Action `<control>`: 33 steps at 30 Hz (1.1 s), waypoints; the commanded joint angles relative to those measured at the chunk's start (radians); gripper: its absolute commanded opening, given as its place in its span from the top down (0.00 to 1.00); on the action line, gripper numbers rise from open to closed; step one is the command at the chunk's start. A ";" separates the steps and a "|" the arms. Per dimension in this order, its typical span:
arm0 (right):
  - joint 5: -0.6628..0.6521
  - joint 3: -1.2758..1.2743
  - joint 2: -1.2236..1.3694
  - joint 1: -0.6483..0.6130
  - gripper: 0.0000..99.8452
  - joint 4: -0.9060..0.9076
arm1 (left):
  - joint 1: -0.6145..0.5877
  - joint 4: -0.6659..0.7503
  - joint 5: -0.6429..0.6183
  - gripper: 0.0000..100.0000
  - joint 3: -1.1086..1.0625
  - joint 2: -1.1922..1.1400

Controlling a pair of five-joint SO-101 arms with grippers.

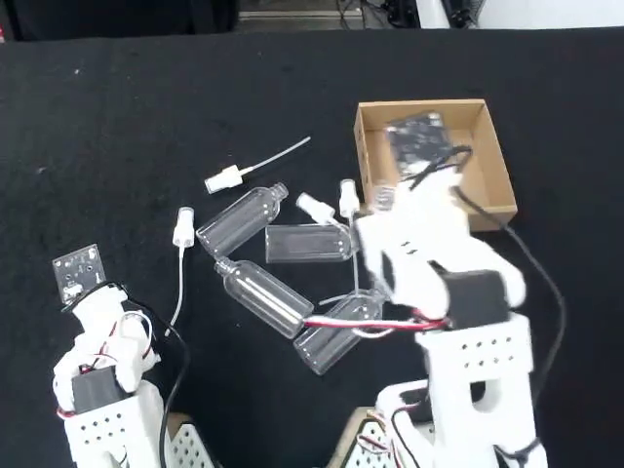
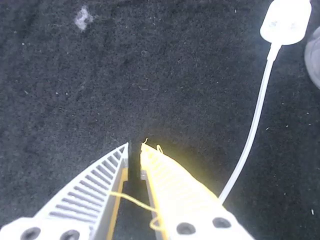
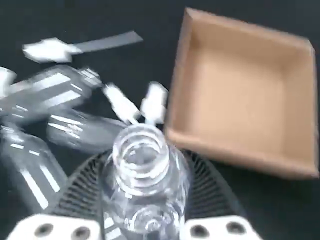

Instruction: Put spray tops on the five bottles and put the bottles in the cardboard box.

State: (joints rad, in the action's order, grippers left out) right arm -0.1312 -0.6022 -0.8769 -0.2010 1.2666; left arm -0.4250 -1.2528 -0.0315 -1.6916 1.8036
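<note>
- My right jaws pinch an uncapped bottle (image 3: 142, 160), close beside the cardboard box (image 3: 225, 150).
- Left jaws are pressed nearly together, empty, near a spray top (image 2: 286, 20).
- Next, I reckon: cap it before boxing.

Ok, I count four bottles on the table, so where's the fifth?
Right wrist view: the fifth bottle is in the right hand, beside the cardboard box and two spray tops.
</note>
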 commanded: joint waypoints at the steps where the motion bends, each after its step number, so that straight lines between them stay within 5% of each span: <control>1: 0.020 0.056 0.076 -0.117 0.99 -0.083 | -0.004 -0.014 0.005 0.95 -0.008 0.002; 13: 0.071 -0.114 0.171 -0.209 0.99 -0.293 | -0.001 0.071 0.037 0.95 -0.008 0.003; 20: 0.074 -0.174 0.170 -0.207 0.99 -0.338 | -0.070 0.505 0.494 0.95 -0.008 0.003; 25: 0.074 -0.176 0.170 -0.212 0.99 -0.338 | -0.070 0.617 0.433 0.95 0.094 -0.005; 33: 0.075 -0.177 0.170 -0.210 0.99 -0.338 | 0.105 0.500 0.324 0.78 0.479 -0.175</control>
State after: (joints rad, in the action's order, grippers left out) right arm -0.0621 -0.7818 -0.7081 -0.3959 0.9582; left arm -0.4327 -0.7112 0.3307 -1.4277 1.7576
